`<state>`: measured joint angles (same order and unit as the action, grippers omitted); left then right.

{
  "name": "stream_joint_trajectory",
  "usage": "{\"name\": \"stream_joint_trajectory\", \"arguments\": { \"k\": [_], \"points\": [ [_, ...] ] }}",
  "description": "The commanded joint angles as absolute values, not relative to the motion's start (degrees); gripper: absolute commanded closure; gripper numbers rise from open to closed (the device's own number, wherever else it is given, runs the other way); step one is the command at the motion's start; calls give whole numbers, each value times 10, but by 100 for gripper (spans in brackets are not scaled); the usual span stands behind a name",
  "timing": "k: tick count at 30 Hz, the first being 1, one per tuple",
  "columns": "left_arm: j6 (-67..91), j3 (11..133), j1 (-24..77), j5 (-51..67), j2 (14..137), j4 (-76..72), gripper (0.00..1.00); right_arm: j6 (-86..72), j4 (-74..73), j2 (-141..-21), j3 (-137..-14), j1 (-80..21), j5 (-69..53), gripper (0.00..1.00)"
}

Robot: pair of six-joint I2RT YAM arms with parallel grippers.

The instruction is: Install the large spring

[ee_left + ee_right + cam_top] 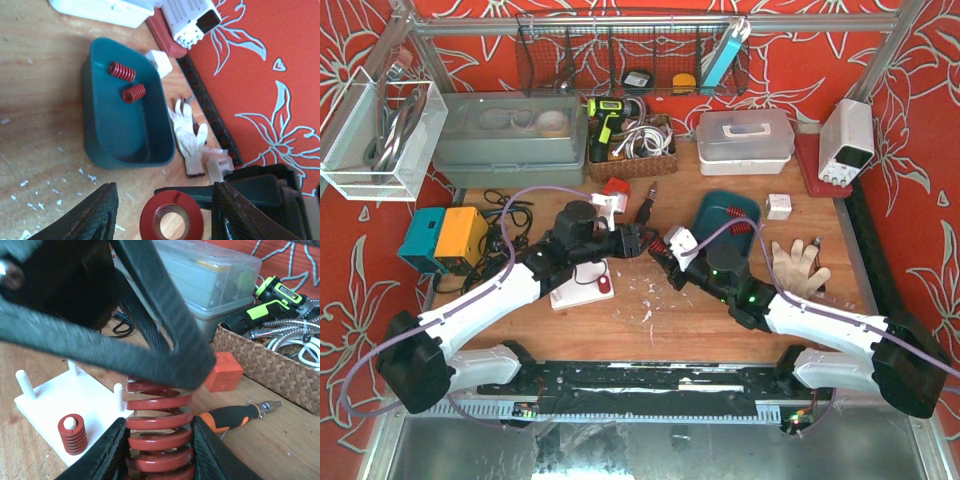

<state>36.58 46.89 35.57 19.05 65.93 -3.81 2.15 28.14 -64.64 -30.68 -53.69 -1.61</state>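
Note:
My right gripper (159, 455) is shut on the large red spring (160, 437), with a finger pressing each side of its coils. My left gripper (165, 215) is open; its fingers (95, 215) straddle the spring's free end (171, 216) without touching it, seen end-on. In the top view both grippers meet above the table's middle, the left (642, 240) and the right (666, 257). A white base plate (75, 397) with upright pegs lies just left of them (570, 292). A small red spring (72, 434) sits on one peg.
A teal tray (100, 135) with two small red springs (127, 82) lies at the right, with a white glove (798, 265) beside it. An orange-handled screwdriver (235, 415), an orange cube (223, 371) and a wicker basket (272, 357) lie behind. A blue and orange box (445, 238) sits at the left.

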Motion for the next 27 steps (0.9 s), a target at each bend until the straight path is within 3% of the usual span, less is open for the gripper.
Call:
{"name": "stream_joint_trajectory", "arguments": {
  "k": [1, 9, 19, 22, 27],
  "points": [
    [370, 482, 353, 246, 672, -26, 48, 53, 321, -643, -305, -548, -9, 96],
    [374, 472, 353, 251, 667, -31, 55, 58, 316, -657, -311, -554, 2, 97],
    [379, 461, 353, 258, 652, -40, 89, 60, 309, -667, -317, -556, 20, 94],
    [371, 459, 352, 251, 642, -41, 100, 54, 297, -672, -325, -556, 26, 80],
    [364, 451, 349, 172, 614, -19, 100, 30, 242, -650, -345, -556, 41, 41]
  ]
}}
